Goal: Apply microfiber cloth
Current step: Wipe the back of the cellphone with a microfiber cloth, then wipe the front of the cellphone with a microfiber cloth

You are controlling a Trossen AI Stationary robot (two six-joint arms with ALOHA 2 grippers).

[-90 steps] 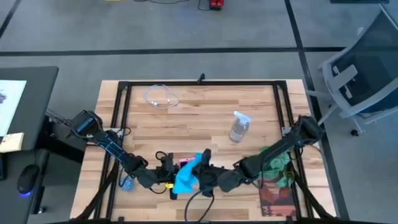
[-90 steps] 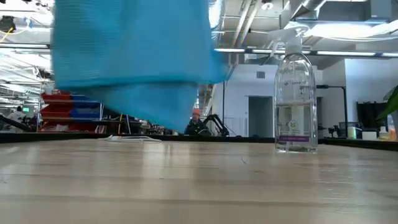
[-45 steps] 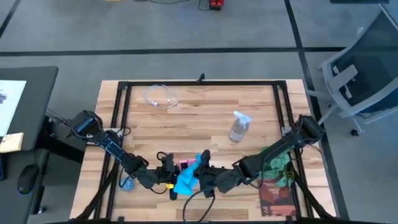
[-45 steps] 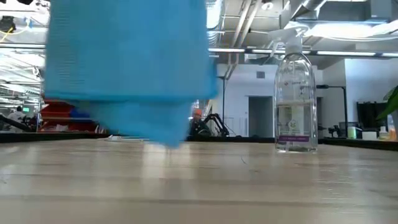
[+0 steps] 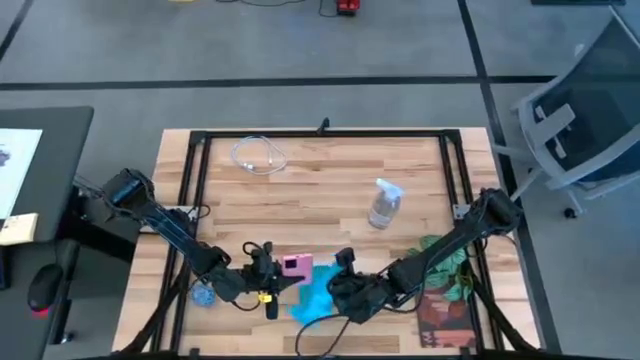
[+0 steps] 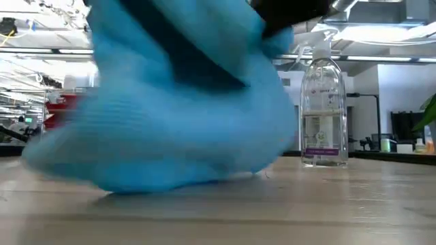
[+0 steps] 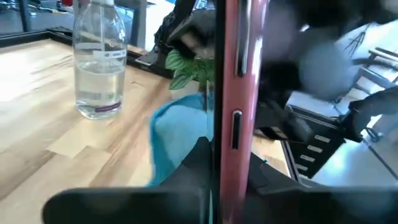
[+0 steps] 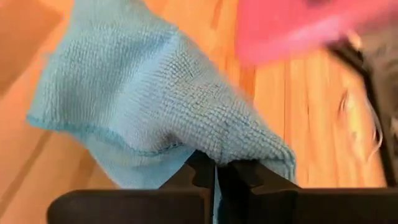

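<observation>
The right gripper (image 5: 335,292), pinching the microfiber cloth (image 5: 315,293), has lowered it onto the table's (image 5: 320,190) near edge right of the pink phone (image 5: 293,265) clamped, apparently, by the left gripper (image 5: 268,277), now that the phone has been wiped.

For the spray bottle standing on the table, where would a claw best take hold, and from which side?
Grip the spray bottle around its clear straight-walled body, below the trigger head, coming in level from the side. It stands upright and apart from other things, and the narrow top with its trigger gives poorer purchase. The right claw, nearer it, is shut on the microfiber cloth.

Spray bottle (image 5: 383,205), cable (image 5: 259,156), plant (image 5: 446,262)
</observation>
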